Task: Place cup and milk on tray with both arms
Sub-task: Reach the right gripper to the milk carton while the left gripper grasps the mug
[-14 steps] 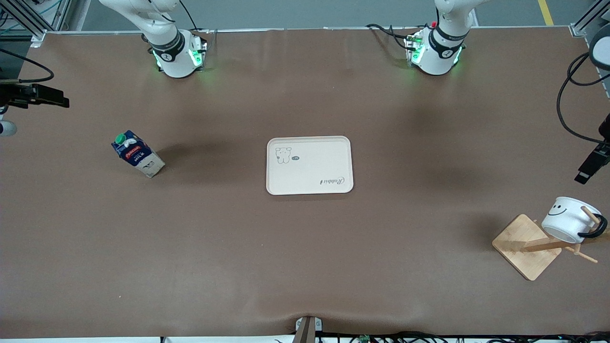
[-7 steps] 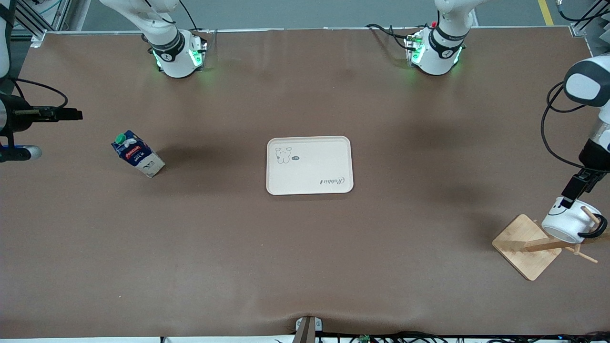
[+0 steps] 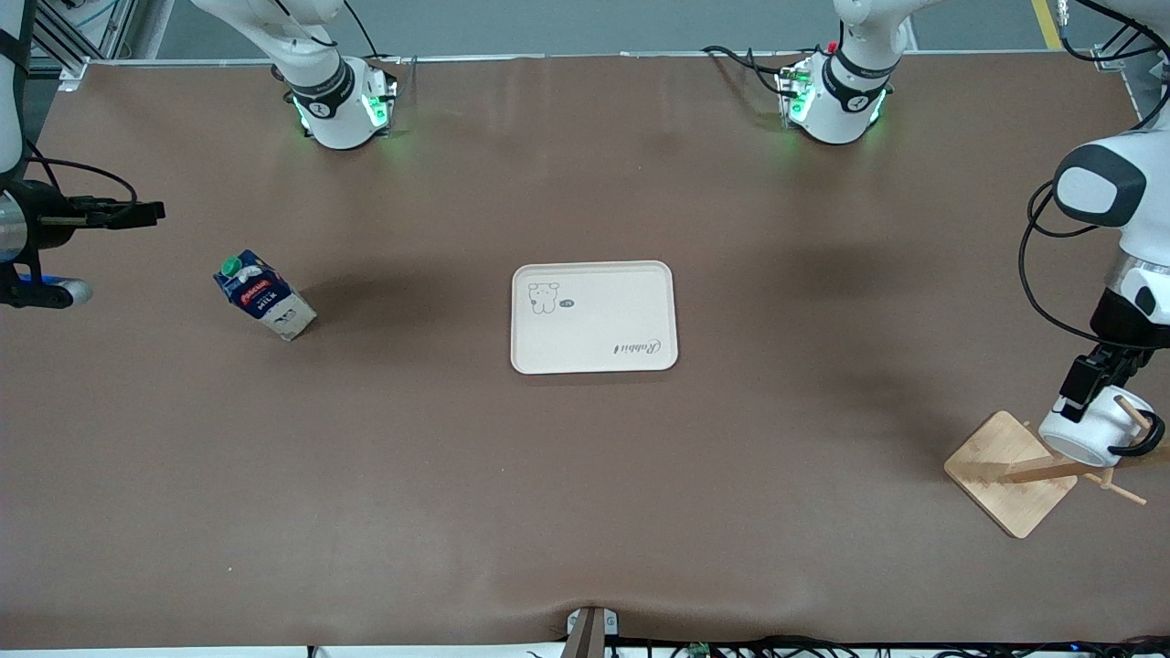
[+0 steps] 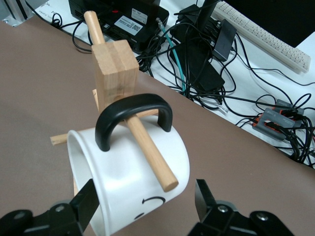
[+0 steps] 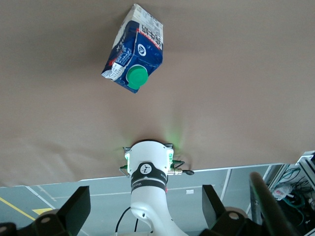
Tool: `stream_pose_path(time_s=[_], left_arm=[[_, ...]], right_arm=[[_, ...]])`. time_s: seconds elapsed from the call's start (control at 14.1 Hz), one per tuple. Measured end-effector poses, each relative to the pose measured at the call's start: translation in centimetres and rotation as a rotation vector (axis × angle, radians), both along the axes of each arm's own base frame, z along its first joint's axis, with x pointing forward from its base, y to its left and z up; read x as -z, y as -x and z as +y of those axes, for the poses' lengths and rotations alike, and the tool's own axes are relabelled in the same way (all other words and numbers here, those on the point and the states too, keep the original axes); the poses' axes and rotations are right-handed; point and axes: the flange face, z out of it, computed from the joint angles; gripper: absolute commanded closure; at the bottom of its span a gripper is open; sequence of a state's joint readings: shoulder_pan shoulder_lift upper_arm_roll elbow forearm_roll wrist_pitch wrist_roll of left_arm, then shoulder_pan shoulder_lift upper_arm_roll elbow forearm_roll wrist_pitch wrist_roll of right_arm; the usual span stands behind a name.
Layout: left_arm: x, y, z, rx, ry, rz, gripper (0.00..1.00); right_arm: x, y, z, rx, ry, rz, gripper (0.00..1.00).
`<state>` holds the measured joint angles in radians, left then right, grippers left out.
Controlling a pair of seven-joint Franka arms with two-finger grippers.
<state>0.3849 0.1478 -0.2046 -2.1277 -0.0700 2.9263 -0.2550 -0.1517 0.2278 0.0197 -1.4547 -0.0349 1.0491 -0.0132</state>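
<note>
The left claw (image 4: 145, 209), fingers spread, straddles the small white smiley-face mug with a black handle (image 4: 130, 177) hanging on a wooden peg rack (image 4: 115, 69); lifting askew could snag the handle and topple the rack. The right claw (image 5: 145, 209), spread and empty, hangs beside the dark-blue green-capped milk carton (image 3: 263, 295), well apart from the cream rectangular tray (image 3: 594, 316) on the brown surface (image 3: 585, 512).

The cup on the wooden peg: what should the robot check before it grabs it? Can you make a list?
1. Left tool around the small white smiley mug with the black handle: ok, a finger on each side.
2. Fingers pressing the mug: cannot tell.
3. Mug free to lift: not ok, the wooden rack's peg passes through its handle.
4. Flat cream rectangular tray has room: ok.
5. Dark-blue milk carton with the green cap upright: ok.
6. Right tool at the carton: not ok, open and apart from it.
</note>
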Motion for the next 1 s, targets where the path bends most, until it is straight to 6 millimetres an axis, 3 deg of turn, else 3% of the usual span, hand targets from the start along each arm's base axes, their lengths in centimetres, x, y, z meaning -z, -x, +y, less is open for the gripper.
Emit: stream_pose_path(time_s=[0.21, 0.43, 0.64, 0.78, 1.0], left_arm=[[0.1, -0.2, 0.3, 0.015, -0.014, -0.004, 0.46], [-0.2, -0.5, 0.4, 0.018, -0.017, -0.011, 0.63], [-0.5, -0.7, 0.2, 0.021, -0.018, -0.016, 0.81], [-0.6, -0.9, -0.2, 0.028, -0.017, -0.019, 0.99], [-0.8, -1.1, -1.2, 0.045, -0.015, -0.024, 1.0]], right_arm=[[1.3, -0.1, -1.1, 0.028, 0.002, 0.028, 0.0], [4.3, -0.7, -2.2, 0.09, 0.024, 0.086, 0.0], [5.9, -1.3, 0.2, 0.203, 0.123, 0.132, 0.0], [6.8, -1.3, 1.6, 0.226, 0.162, 0.147, 0.0], [9.5, -1.1, 1.3, 0.239, 0.168, 0.126, 0.0]])
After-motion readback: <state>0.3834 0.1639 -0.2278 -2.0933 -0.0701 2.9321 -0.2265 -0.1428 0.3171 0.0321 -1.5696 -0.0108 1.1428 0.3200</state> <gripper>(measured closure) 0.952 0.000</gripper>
